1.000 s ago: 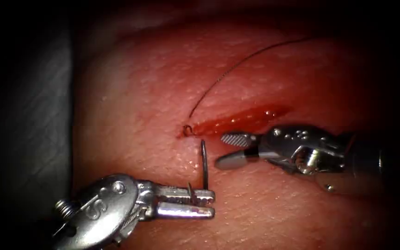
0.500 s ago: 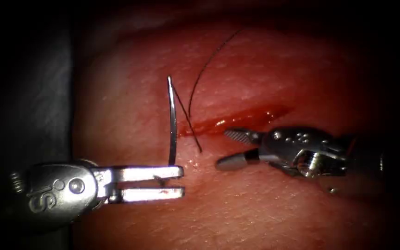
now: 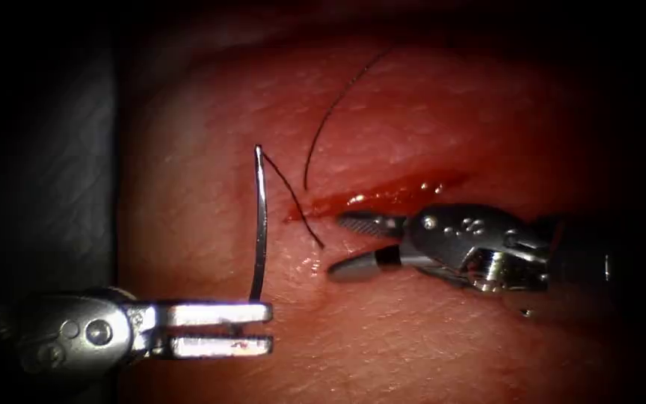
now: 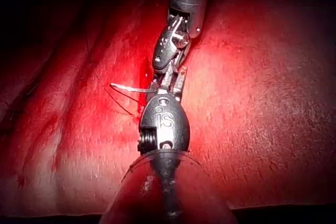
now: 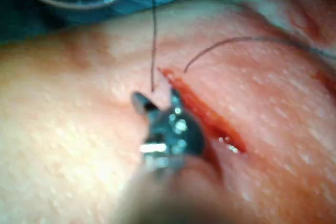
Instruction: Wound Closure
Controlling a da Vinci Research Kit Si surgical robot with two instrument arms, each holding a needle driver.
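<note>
In the endoscope view the left gripper (image 3: pixel 269 329) lies near and to the left of the cut (image 3: pixel 383 196), its jaws pressed together on the pointed end of the needle (image 3: pixel 260 224). The needle rises clear of the tissue (image 3: pixel 428 112) in a shallow curve, wholly out of it, with its tail end far up and the thread (image 3: pixel 290 196) leaving that end. The thread slants down and right to the tissue surface near the left end of the cut, and another strand (image 3: pixel 332 112) arcs from beside the cut toward the far side. Red fluid (image 3: pixel 405 191) fills the cut. The right gripper (image 3: pixel 334 243) comes in from the right just near of the cut, jaws spread and holding nothing, its tips close to where the thread meets the tissue. In the left wrist view the left gripper (image 4: pixel 167 81) pinches the needle (image 4: pixel 128 88), which sticks out sideways over the tissue (image 4: pixel 252 103), with the right arm's tool just beyond it. In the right wrist view the right gripper (image 5: pixel 156 99) is spread beside the cut (image 5: pixel 202 114), the thread (image 5: pixel 153 35) running slightly slack up to the needle (image 5: pixel 79 1).
</note>
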